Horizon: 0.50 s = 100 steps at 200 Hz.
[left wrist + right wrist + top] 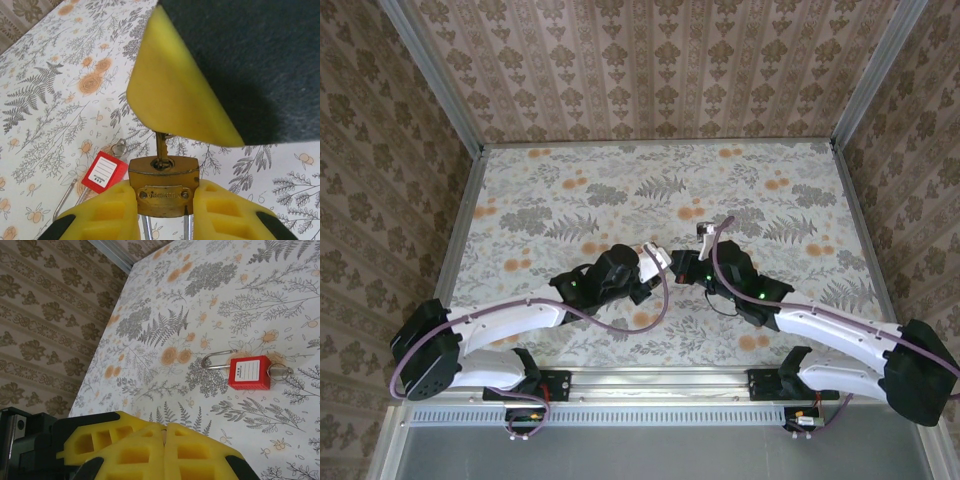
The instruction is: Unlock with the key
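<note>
Padlock clamped on both flanks by left gripper, pads closed tight on the brass body, keyhole face turned up toward the wrist camera, silvery shackle legs below it between the pads. Standing in that keyhole: key, brassy blade not yet fully seated, head hidden under right gripper, pads pressed together directly above the padlock and, by the look of it, pinching that head.

For a clean turn: hold the left clamp firm against any spin of the body; rotate the right wrist about the blade's own axis, no side load, given so thin a stem and such soft foam; press lightly inward during the twist; watch the shackle for a jump. Probably near the end, with only push-in, twist and release left.

Sole holder worth noting: the keyhole, blade partly inside. Near the padlock, loose on the desk: red block with white label, silvery loop and small ring. A lock, not a fob.
</note>
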Tool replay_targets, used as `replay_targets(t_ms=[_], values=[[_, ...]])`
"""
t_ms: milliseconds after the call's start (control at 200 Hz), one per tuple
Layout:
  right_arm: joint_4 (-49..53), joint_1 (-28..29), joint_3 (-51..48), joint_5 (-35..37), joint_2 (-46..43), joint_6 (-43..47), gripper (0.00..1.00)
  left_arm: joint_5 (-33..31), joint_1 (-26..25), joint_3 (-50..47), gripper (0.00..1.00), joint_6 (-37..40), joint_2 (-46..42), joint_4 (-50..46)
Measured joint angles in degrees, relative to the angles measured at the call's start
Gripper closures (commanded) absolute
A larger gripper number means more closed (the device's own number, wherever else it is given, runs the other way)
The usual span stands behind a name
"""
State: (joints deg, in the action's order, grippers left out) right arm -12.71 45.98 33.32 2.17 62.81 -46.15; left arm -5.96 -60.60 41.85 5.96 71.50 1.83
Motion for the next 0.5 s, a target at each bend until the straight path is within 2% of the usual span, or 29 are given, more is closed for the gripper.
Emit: replay_targets(t_ms=[500], values=[[-2.69,0.04,0.0,-1.36,3.37,-0.17,1.0,-0.26,0.72,0.0,0.83,0.0,0.0,-2.62]])
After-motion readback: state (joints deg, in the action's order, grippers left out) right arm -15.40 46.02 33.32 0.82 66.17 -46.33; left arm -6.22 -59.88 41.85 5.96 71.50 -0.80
